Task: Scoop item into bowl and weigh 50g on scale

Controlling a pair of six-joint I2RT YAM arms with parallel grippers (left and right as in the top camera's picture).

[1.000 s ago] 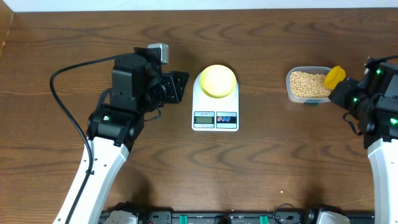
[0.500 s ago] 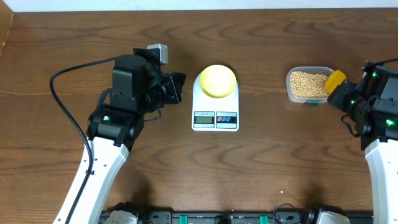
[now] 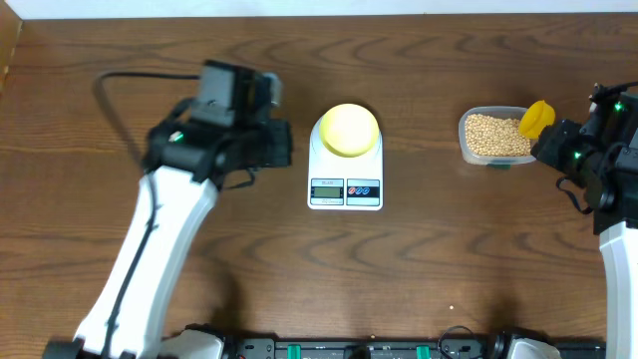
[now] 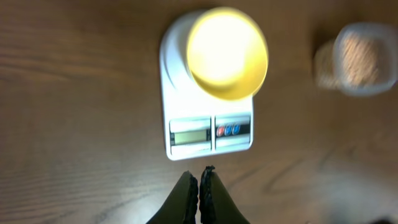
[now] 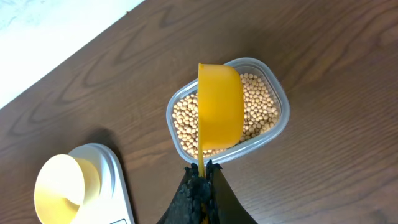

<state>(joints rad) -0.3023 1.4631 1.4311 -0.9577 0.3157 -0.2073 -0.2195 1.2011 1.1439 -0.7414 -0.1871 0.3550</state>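
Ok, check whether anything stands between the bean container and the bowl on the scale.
Nothing visible does. Only bare table lies between the beans in the container and the bowl on the scale. The right tool grips the scoop.

A dark brown desk (image 3: 399,269) with wavy wood grain is filling nearly the whole overhead view. A pale strip (image 3: 299,7) is running along its far edge, too narrow to tell whether it is wall or floor. A lighter tan wooden piece (image 3: 8,45) is showing at the far left corner. Black fittings (image 3: 349,349) with green bits are lining the near edge. Soft, even light is lying on the wood.
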